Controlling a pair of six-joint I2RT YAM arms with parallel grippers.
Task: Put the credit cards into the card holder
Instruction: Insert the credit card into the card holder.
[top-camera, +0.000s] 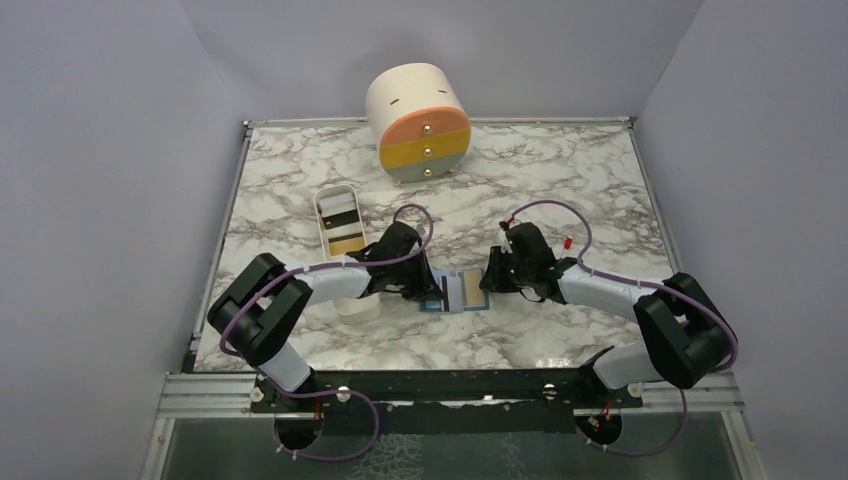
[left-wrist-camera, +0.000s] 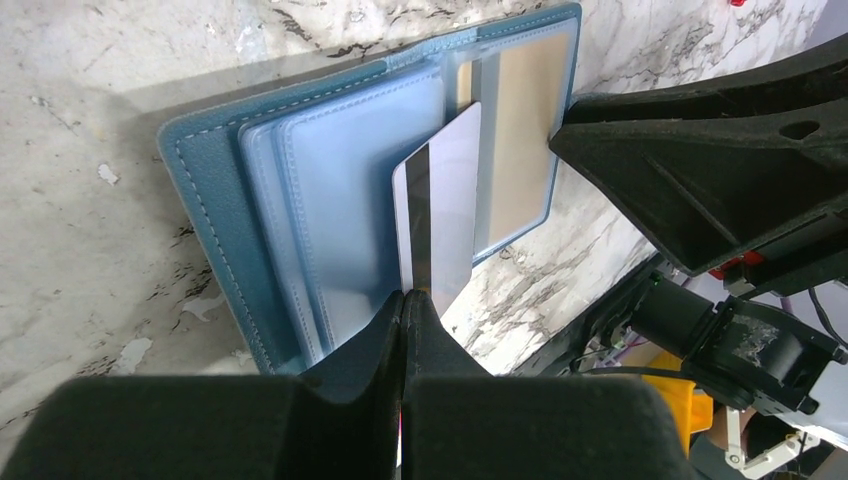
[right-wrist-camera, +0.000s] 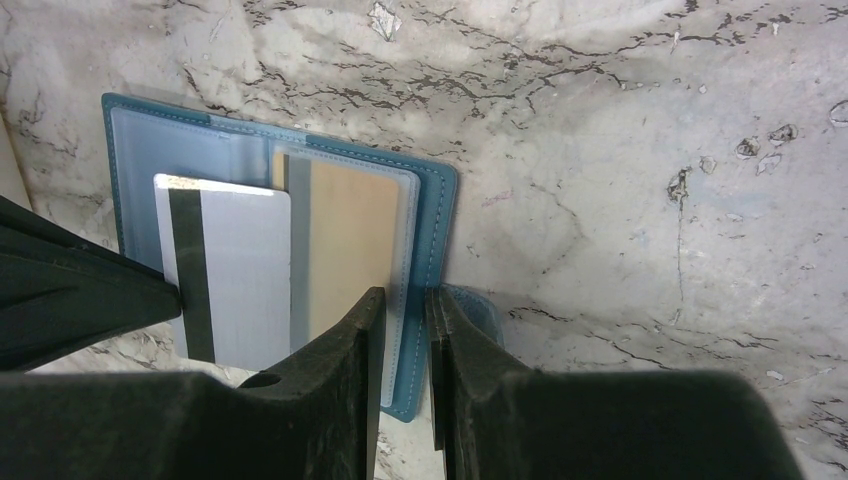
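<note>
The blue card holder (top-camera: 461, 292) lies open on the marble between my two grippers. A gold credit card (right-wrist-camera: 350, 240) sits inside a clear sleeve on its right half. My left gripper (left-wrist-camera: 404, 297) is shut on the end of a pale grey credit card (left-wrist-camera: 440, 210) with a dark stripe. That grey card (right-wrist-camera: 245, 270) hangs over the holder's left sleeves and sticks out past the edge. My right gripper (right-wrist-camera: 405, 300) stands nearly closed on the stitched right edge of the card holder (right-wrist-camera: 440, 215).
A long white tray (top-camera: 322, 215) with more cards lies behind my left arm. The cream cylinder (top-camera: 420, 125) with orange, yellow and grey drawers stands at the back. Grey walls enclose the table on three sides.
</note>
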